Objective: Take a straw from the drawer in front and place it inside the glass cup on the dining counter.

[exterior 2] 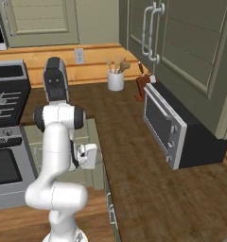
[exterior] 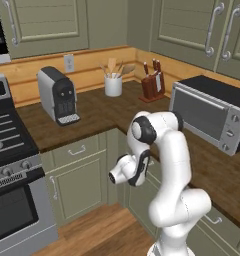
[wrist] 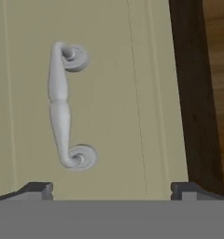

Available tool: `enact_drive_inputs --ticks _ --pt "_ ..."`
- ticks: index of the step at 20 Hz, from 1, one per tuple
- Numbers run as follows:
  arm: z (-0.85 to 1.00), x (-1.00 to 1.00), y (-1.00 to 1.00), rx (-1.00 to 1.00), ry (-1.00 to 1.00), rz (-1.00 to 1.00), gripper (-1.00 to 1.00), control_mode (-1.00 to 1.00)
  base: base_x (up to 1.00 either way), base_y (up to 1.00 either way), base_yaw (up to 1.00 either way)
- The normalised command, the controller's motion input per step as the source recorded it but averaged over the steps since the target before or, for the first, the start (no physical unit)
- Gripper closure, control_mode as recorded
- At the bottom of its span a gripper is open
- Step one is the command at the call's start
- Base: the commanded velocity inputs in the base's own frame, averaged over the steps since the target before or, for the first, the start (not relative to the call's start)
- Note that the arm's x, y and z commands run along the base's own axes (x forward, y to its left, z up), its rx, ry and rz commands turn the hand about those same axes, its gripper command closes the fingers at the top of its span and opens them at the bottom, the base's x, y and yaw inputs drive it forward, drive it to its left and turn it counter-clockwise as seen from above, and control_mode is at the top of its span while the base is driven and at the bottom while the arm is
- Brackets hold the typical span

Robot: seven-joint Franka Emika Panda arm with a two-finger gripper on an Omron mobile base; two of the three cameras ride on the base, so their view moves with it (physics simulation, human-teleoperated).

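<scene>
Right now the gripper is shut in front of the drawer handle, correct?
Not quite: the gripper is open, its fingertips standing wide apart on either side of the drawer front, with the handle ahead of them. The hand view shows it.

Sage-green cabinets (exterior: 52, 22) and a wood-plank floor (exterior: 99, 232) surround a dark wooden countertop (exterior 2: 134, 156) with an orange-wood backsplash (exterior: 87, 62).

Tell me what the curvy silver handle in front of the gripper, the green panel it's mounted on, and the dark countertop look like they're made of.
The curved silver bar handle looks like brushed or satin metal: pale grey with soft highlights and round mounting plates. The sage-green flat panel front looks like matte painted wood, uniform with no grain showing. The dark brown countertop looks like stained wood planks, going by its streaky grain.
</scene>
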Motion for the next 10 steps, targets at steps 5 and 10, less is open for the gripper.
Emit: enact_drive_inputs --ticks 5,10 --pt "-0.26 0.62 0.00 0.00 0.00 0.00 -1.00 -1.00 0.00 0.00 0.00" --pt "-0.40 0.50 0.00 0.00 0.01 0.00 -1.00 -1.00 0.00 0.00 0.00"
